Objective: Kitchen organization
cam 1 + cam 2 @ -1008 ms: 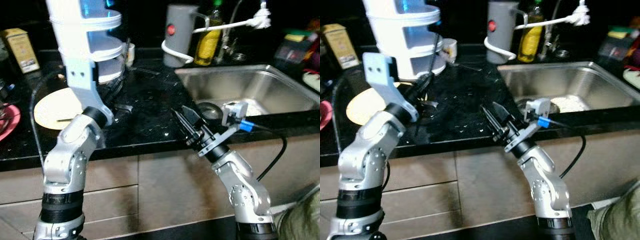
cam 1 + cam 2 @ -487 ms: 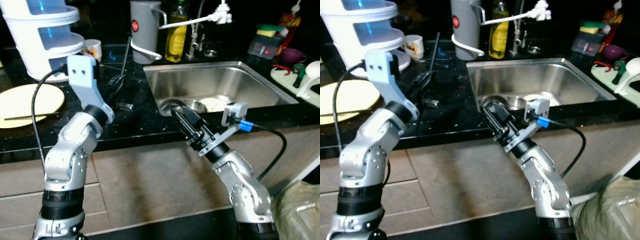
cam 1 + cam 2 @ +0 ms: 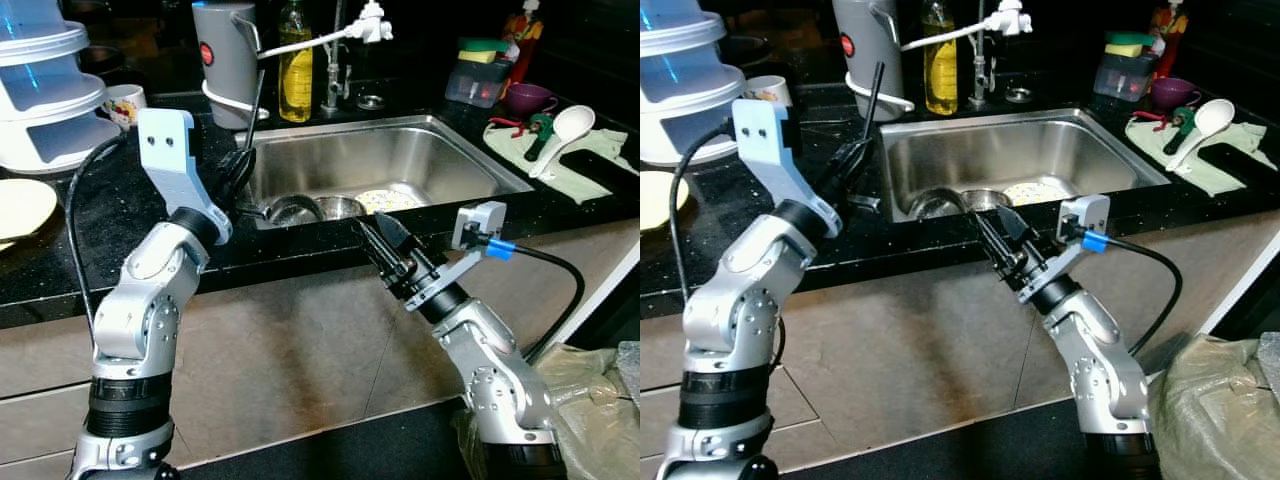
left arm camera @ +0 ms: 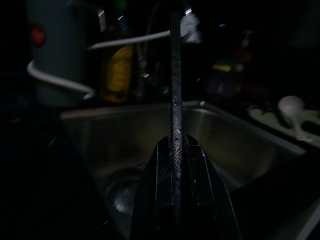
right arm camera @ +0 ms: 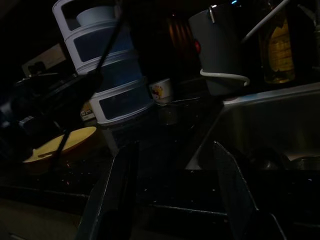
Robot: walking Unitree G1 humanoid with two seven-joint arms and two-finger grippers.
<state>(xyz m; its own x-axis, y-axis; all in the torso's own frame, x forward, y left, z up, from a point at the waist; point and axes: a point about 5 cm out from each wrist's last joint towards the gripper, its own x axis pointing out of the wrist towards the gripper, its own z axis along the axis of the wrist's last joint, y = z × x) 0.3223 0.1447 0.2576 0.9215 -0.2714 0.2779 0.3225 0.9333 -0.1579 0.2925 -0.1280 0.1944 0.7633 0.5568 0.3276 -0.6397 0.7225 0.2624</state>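
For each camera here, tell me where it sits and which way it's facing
Left and right eye views: on the head, looking forward and down at the sink and black counter; both silver arms show.
Left wrist view: on the left arm, looking along the left gripper, shut on a thin black stick, toward the sink.
Right wrist view: on the right arm, looking between the open right gripper fingers across the counter.
Shared: both wrist views show the grey jug.

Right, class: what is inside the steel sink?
Inside the sink lie two round metal bowls near the front wall and a pale plate with a colourful speckled pattern. The front rim and the right claw hide the basin floor nearest the robot.
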